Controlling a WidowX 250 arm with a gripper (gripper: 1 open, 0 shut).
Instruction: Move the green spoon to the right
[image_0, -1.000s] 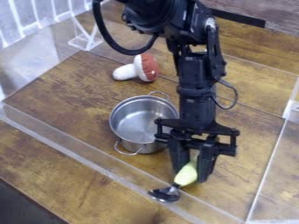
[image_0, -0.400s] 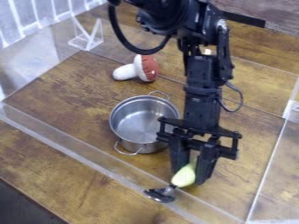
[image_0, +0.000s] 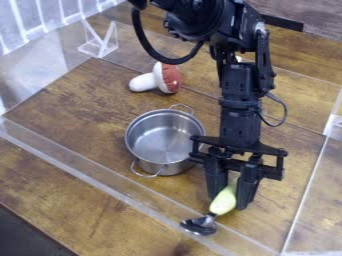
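Note:
The green spoon (image_0: 222, 204) stands tilted near the table's front edge. Its yellow-green handle is up between the black fingers and its shiny metal bowl (image_0: 201, 225) rests low on the wood. My gripper (image_0: 233, 192) points steeply down and is shut on the spoon's handle. The handle's upper end is hidden between the fingers. The spoon sits to the front right of the steel pot (image_0: 166, 139).
A toy mushroom with a red cap (image_0: 156, 78) lies behind the pot at the back left. A clear wall (image_0: 80, 172) runs along the table's front edge, and another (image_0: 315, 170) bounds the right side. A white rack (image_0: 98, 42) stands at the back.
The gripper has shifted a little to the right with the spoon, and the metal bowl has slid right along the front edge with it.

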